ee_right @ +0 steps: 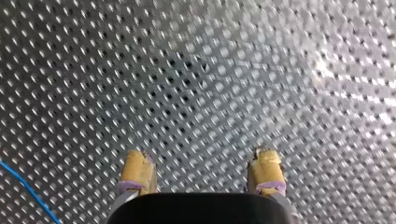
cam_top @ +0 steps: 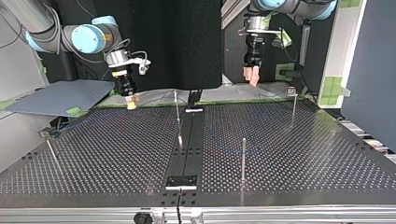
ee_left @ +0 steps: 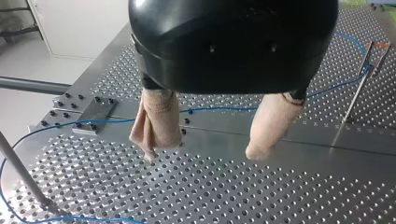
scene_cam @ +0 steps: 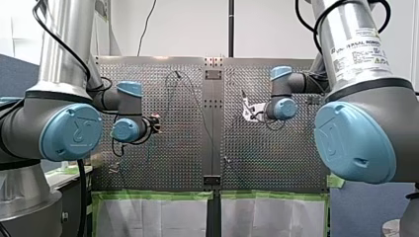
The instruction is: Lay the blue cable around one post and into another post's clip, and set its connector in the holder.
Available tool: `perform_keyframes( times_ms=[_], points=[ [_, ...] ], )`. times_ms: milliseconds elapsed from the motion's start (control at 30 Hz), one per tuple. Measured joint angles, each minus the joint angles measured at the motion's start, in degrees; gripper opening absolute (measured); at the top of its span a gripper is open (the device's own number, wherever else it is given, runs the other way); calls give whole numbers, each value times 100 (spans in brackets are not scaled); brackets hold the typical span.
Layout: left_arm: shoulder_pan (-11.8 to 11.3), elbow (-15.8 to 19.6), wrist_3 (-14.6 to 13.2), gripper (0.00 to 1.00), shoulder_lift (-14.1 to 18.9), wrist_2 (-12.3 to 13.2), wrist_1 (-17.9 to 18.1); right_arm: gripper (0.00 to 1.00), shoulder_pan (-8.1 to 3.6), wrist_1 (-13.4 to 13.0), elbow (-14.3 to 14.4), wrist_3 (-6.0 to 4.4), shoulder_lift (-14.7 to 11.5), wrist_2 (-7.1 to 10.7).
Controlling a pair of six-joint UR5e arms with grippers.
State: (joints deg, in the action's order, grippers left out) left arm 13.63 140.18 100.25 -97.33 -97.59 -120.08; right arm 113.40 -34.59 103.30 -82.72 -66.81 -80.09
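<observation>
The thin blue cable (ee_left: 219,109) lies loose on the perforated plate. In the left wrist view it runs from a post (ee_left: 23,177) past a small metal block (ee_left: 91,116), behind my fingers, to another post (ee_left: 357,91) near an orange clip (ee_left: 382,45). My left gripper (ee_left: 203,151) hangs open above the plate, beige pads apart, holding nothing. My right gripper (ee_right: 201,153) is open too, its yellow pads over bare plate, with a stretch of the cable (ee_right: 28,189) off to one side. I cannot make out the connector.
In the top view thin upright posts (cam_top: 243,156) (cam_top: 177,112) (cam_top: 293,105) stand on the table. A dark centre strip carries a block (cam_top: 182,181) near the front edge. My left gripper (cam_top: 252,74) and right gripper (cam_top: 132,101) hover at the far edge.
</observation>
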Motion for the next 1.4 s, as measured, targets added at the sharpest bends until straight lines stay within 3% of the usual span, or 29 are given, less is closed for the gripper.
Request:
perform_keyframes(
  times_ms=[267,533,1000,1200,1400],
  points=[
    [16,13,33,100,0,-25,2,100,478,-164,-4,116,425,-479],
    [16,16,57,100,0,-78,-12,100,903,-224,0,182,504,-903],
    [67,123,38,100,0,-141,-47,100,1735,-389,2,76,588,-1732],
    [70,162,-16,100,-1,8,-20,100,2093,-381,2,64,636,-1896],
    [72,164,-20,100,-1,31,-17,100,2442,-314,3,-53,644,-2120]
  ],
)
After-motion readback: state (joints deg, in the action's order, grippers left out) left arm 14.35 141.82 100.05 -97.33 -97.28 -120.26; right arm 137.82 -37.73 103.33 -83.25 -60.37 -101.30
